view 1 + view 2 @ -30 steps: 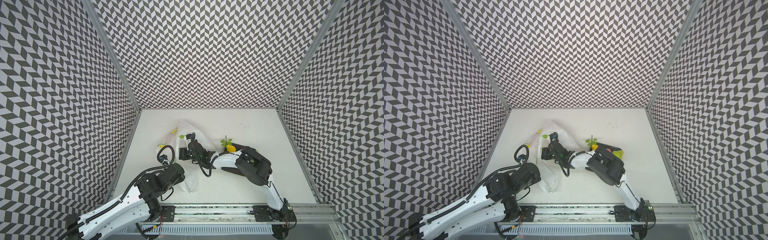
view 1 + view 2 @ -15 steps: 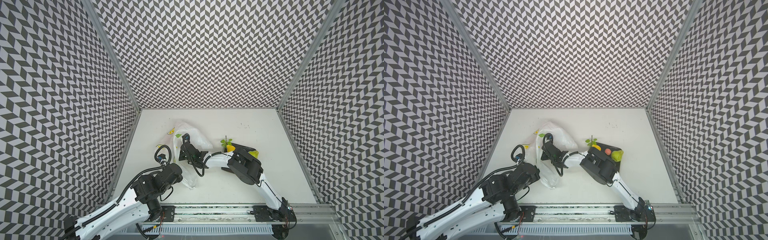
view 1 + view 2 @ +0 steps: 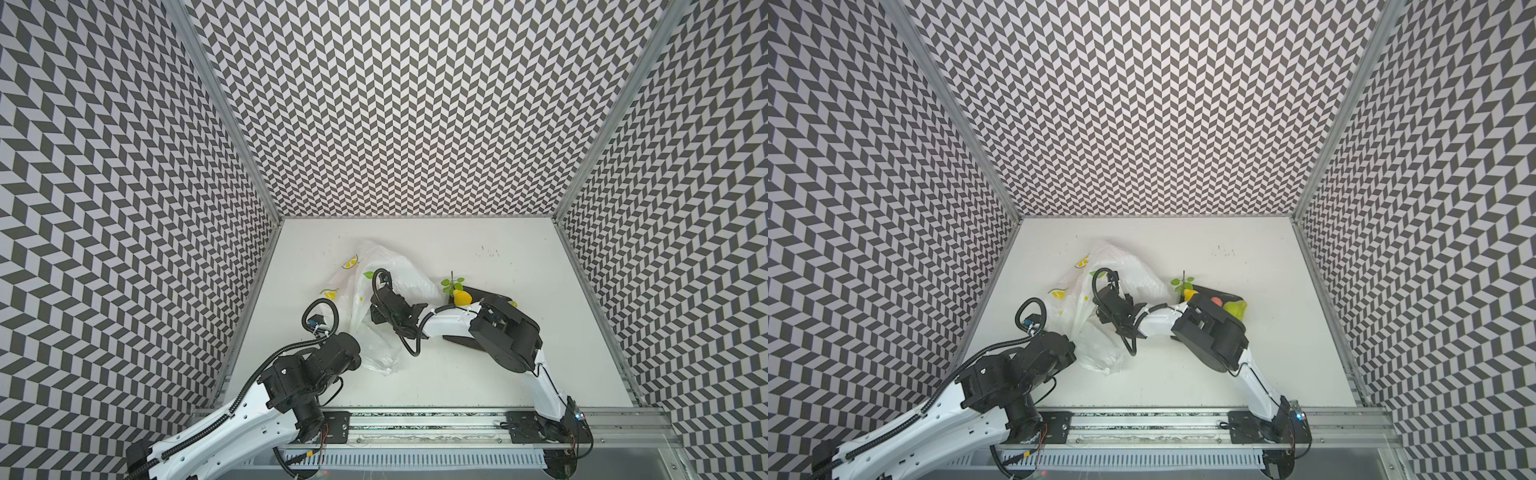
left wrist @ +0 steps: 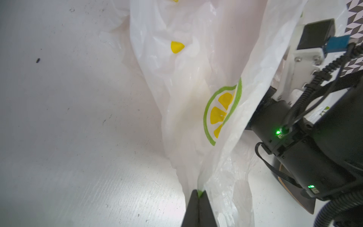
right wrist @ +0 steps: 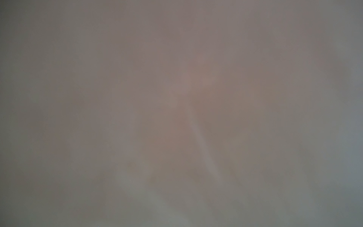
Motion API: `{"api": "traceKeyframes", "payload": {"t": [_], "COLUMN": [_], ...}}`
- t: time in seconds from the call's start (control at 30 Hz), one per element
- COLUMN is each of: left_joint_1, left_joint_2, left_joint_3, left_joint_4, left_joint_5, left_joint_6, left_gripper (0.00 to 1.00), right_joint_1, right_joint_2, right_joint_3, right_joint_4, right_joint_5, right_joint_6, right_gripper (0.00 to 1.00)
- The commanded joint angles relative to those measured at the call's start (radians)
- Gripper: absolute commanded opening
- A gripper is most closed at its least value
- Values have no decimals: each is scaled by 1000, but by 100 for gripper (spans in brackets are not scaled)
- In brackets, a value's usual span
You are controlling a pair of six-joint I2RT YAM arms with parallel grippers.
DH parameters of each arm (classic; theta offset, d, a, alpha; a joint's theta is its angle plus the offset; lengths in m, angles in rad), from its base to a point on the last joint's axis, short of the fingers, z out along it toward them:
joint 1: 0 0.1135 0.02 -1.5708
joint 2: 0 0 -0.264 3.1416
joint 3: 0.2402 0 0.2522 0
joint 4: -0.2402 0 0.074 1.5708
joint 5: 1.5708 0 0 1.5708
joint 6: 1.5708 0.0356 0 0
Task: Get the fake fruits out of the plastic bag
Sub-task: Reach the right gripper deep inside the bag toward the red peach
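judging by its look, the plastic bag (image 3: 399, 270) is thin crinkly film: almost weightless, limp, slippery, and likely to tear or slip free under a hard pull. we would take it by a gathered fold or a handle, not by a flat panel. the left claw (image 4: 199, 193) is clamped on just such a bunched pleat, and the film runs stretched from it toward the right claw (image 3: 376, 322), which reaches into the bag. film fogs the right wrist view, so we cannot tell whether that claw, which is partly open, holds anything.

the fake fruits we can see are out of the bag: a lemon (image 3: 460, 297) with a leafy sprig (image 3: 452, 286), a pinkish peach (image 3: 1216, 300) and a green fruit (image 3: 1235, 308). they sit on a dark plate (image 3: 494, 297) to the right of the right claw, well apart from the left claw. they look hard, light and glossy, so we would grip across the widest part. any fruit inside the bag is hidden.

the white table (image 3: 478, 365) is flat and smooth, so the bag will probably slide. chevron walls (image 3: 415, 124) close in three sides.
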Motion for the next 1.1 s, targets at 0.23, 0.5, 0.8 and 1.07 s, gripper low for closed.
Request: {"api": "traceKeyframes", "payload": {"t": [0.23,0.5,0.8,1.07], "left_joint_1": [-1,-1,-2,-1], "left_joint_2": [12,13,0,-5], "left_joint_3": [-9,-7,0,3], "left_joint_4": [8,26,25,36], "left_joint_5": [-11,-5,-12,-15], "left_joint_6": [30,49,52,50], "left_gripper": [0,0,0,0], "right_joint_1": [-5,-5,-5,-5], "right_joint_2": [-45,42,72,128], "right_joint_3": [19,129,134,201], "right_joint_4": [78,38,-11,-73], "right_joint_5": [-41,-20,-21,-65], "right_joint_6": [13,4,-3,-3], "right_gripper": [74,71,63,56]}}
